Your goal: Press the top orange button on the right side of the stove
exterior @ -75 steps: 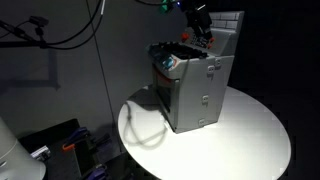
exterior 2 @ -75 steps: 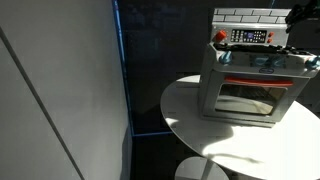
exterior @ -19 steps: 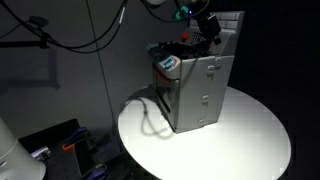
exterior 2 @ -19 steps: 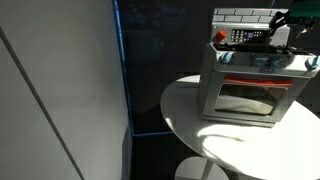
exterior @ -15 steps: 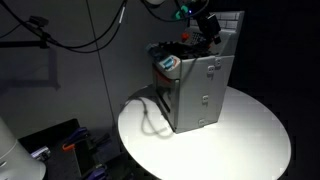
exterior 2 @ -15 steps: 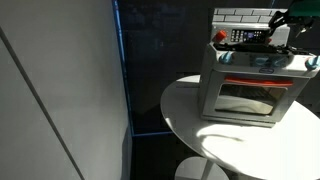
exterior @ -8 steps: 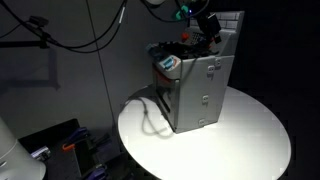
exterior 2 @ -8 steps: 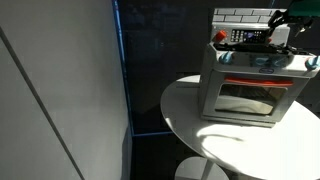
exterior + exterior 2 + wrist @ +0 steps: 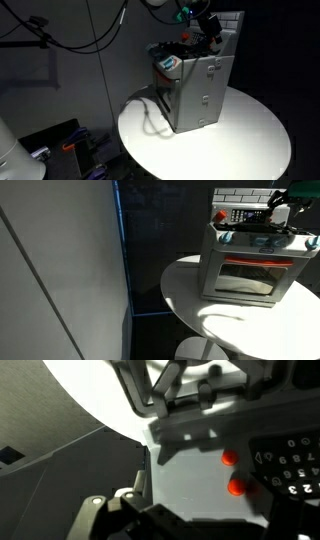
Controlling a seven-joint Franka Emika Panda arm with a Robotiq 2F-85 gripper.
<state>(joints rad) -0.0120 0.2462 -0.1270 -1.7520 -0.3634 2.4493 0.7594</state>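
Observation:
The grey toy stove (image 9: 195, 90) stands on a round white table and shows in both exterior views (image 9: 250, 265), with its white tiled back panel (image 9: 240, 194) behind. My gripper (image 9: 208, 32) hangs over the stove's top, close to the control strip (image 9: 250, 217), at that strip's end (image 9: 280, 207). The wrist view shows two orange buttons, one (image 9: 230, 458) above the other (image 9: 238, 487), on a grey panel beside a dark keypad (image 9: 290, 460). The gripper's dark fingers (image 9: 198, 518) fill the bottom edge just below the buttons. I cannot tell if they are open or shut.
The round white table (image 9: 250, 135) carries only the stove. A cable's shadow lies on it beside the stove. A teal-white knob (image 9: 168, 64) sits on the stove's front corner. A blue-lit wall edge (image 9: 120, 250) stands beside the table.
Over five seconds the gripper moved in and down toward the stove's control strip. In the last second nothing has visibly moved.

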